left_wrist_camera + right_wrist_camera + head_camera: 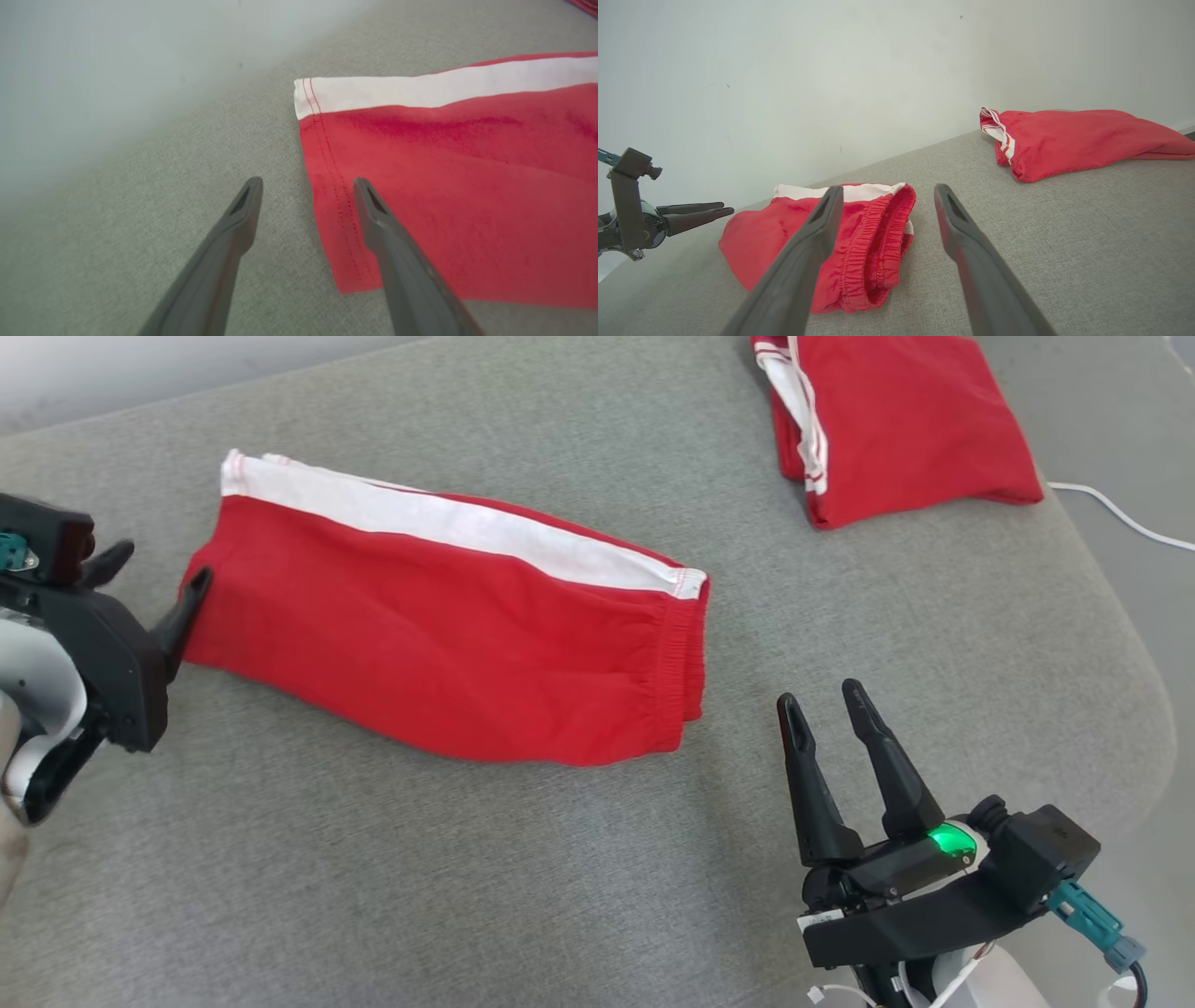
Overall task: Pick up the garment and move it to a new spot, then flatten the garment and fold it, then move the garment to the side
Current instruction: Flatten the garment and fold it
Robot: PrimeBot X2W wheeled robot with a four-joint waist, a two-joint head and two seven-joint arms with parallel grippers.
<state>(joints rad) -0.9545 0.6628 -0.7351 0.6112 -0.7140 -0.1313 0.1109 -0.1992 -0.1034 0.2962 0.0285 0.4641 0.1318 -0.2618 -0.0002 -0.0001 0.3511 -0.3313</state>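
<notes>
**A:** Where is the garment now?

**B:** The red garment (439,644) lies folded and flat near the middle of my head view, on the grey cushion (467,896). Its white stripe (448,523) runs along the upper edge. The elastic waistband (677,653) is at the right end and the stitched hem (327,154) at the left end.

**A:** And your left claw?

**B:** My left claw (163,567) is at the left edge of the head view, its two fingers spread apart with nothing between them. One fingertip is at the hem. In the left wrist view that finger lies over the corner of the cloth and the other is over bare cushion. I cannot tell if the finger touches the cloth or only hangs above it.

**A:** The right one?

**B:** My right claw (820,695) is in the lower right of the head view, near the waistband end but apart from it. Its fingers are also spread and hold nothing.

**A:** Anything else there?

**B:** A second red garment (896,420), folded, sits at the upper right, well apart from the first. Beside it a white cable (1120,513) runs off the right edge. A pale wall (831,70) stands behind the cushion.
</notes>
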